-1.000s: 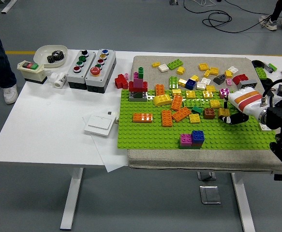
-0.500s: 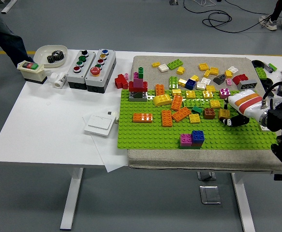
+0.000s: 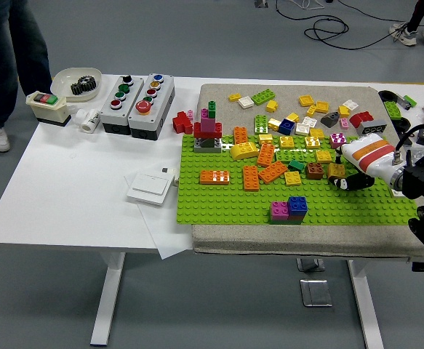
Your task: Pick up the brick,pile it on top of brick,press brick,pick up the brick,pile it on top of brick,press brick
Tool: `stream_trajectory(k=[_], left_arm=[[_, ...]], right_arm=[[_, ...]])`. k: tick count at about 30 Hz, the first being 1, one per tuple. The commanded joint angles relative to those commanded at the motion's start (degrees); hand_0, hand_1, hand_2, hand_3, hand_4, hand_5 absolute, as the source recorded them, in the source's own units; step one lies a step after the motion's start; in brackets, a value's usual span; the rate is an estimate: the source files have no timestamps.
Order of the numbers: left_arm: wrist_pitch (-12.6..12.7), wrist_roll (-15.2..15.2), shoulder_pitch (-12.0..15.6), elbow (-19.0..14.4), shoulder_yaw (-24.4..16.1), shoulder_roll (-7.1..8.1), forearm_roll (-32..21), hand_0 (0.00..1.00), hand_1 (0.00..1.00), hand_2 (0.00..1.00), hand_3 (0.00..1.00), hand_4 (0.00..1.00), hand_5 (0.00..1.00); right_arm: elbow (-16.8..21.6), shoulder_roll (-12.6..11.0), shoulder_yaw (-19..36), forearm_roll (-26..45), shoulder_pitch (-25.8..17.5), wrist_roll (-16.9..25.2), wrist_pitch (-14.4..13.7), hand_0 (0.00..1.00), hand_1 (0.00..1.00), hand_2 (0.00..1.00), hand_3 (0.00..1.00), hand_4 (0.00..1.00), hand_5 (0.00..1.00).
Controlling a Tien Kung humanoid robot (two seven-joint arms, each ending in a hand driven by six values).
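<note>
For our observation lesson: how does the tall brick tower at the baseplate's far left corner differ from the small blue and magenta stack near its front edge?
The tower rises several layers, grey up to green; the blue and magenta stack is low. The tower narrows upward; the stack is wide and blocky. The tower stands at the back, the stack near the front. Both sit on the green baseplate.

A robotics lab or test room is suggested. A white surface [image 3: 73, 196] on metal legs is set on a plain grey floor [image 3: 197, 36], with black cables [image 3: 342, 29] left loose at the far right. Industrial push-button boxes [image 3: 137, 94] and a dish [image 3: 70, 76] holding a black gear [image 3: 85, 85] are laid out at the far left. A green baseplate [image 3: 226, 200] scattered with toy bricks [image 3: 287, 209] is placed on a grey mat [image 3: 219, 93], like a test setup.
</note>
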Motion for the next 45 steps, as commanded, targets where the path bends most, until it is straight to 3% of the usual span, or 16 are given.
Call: stream_trajectory(k=[11,19,33,45], left_arm=[[-0.1,0.2,0.3,0.1,-0.3,0.00,0.6,0.699,0.725,0.747,0.612,0.721,0.686],[-0.1,0.1,0.3,0.0,-0.3,0.02,0.7,0.699,0.729,0.746,0.612,0.721,0.686],[0.1,0.0,0.3,0.2,-0.1,0.07,0.2,0.701,0.727,0.745,0.613,0.721,0.686],[0.1,0.2,0.3,0.3,-0.7,0.17,1.0,0.701,0.728,0.745,0.612,0.721,0.686]], right_arm=[[6.6,-2.3,-0.4,0.0,-0.6,0.0,0.2,0.121,0.056,0.127,0.483,0.730,0.480],[8.7,-3.1,-0.6,0.0,-1.1,-0.3,1.1,0.101,0.028,0.108,0.483,0.735,0.469],[23.9,-9.2,-0.7,0.0,-1.7,-1.5,4.3,0.041,0.002,0.053,0.485,0.748,0.441],[35.3,-11.7,-5.7,0.0,0.0,-2.5,8.2,0.002,0.002,0.007,0.480,0.783,0.389]])
